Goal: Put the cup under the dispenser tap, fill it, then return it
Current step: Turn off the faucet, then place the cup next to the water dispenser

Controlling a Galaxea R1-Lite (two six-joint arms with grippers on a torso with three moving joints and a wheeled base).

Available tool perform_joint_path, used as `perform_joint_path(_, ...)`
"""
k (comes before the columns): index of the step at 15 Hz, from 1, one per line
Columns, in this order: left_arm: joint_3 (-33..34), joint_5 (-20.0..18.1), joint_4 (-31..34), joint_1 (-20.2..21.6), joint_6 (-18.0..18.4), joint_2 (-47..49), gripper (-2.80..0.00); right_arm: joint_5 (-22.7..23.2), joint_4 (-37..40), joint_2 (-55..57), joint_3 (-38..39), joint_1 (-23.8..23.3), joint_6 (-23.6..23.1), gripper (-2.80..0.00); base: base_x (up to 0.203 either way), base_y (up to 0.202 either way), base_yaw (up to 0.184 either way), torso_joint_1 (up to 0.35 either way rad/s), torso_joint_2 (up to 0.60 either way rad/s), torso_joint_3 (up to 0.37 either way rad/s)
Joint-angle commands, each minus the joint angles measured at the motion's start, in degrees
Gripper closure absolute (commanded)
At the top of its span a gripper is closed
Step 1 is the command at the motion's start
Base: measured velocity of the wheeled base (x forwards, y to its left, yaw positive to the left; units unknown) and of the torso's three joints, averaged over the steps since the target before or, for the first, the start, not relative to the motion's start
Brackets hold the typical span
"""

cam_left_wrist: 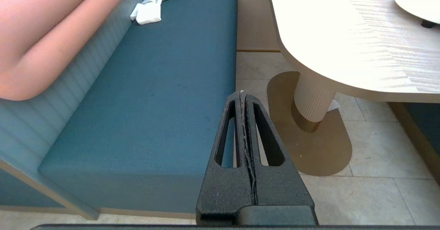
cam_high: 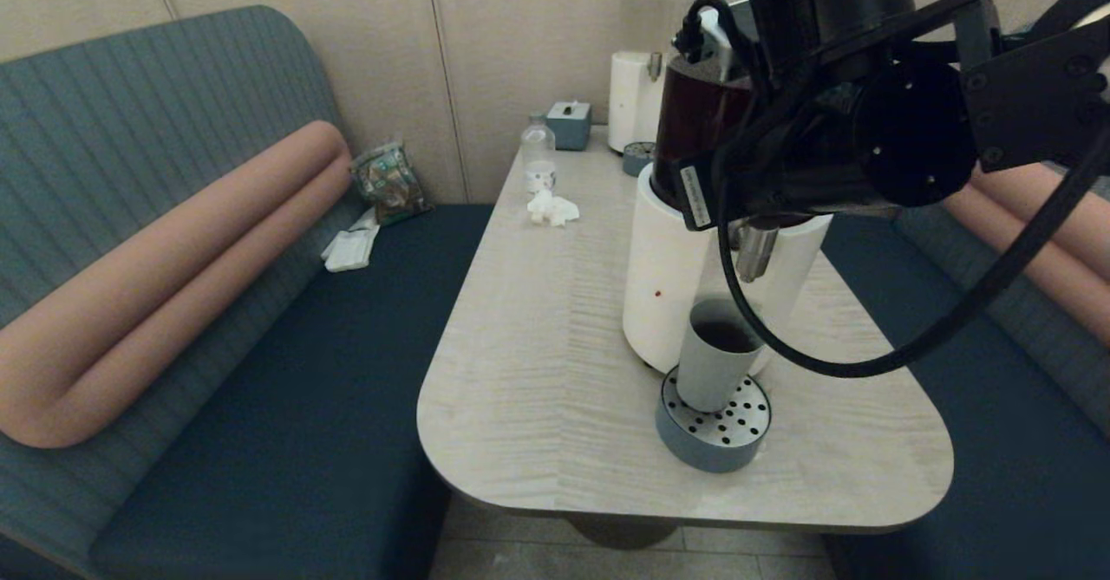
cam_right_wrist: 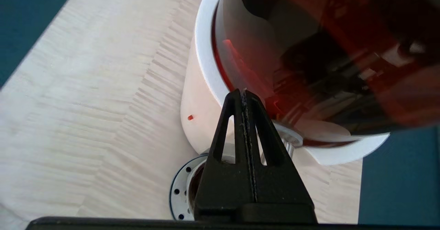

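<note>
My right gripper [cam_right_wrist: 244, 94], fingers pressed together and empty, hovers at twelve o'clock above the small grey-blue tapered cup [cam_high: 715, 359] under the short brushed-steel tap [cam_high: 755, 253]; I'd part the fingers before descending

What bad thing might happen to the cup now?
The cup already holds dark drink and stands free on the drip tray, so a bump may spill it. The right gripper, shut, hangs close by the dispenser tap above the cup and might knock it when it moves.

Grey-blue cup [cam_high: 715, 356] upright under steel tap [cam_high: 755, 253]
</note>
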Motion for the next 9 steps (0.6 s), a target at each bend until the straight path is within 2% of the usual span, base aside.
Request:
perform_joint_path(1,0.0,0.0,0.0,0.0,0.0,0.0,0.0,-0.2,0.3,-3.3,1.0,1.2,0.6,0.0,0.0,0.0,0.0,0.0,0.0,0.0)
perform_joint_path(6,0.0,0.0,0.0,0.0,0.0,0.0,0.0,0.5,0.5,-14.2,4.8,1.6,1.7,0.0,0.0,0.0,0.0,0.0,0.0,0.0)
perform_joint_path(9,0.0,0.0,0.0,0.0,0.0,0.0,0.0,2.8,0.4,-22.6,11.2,1.5,4.3,0.0,0.0,0.0,0.0,0.0,0.0,0.0)
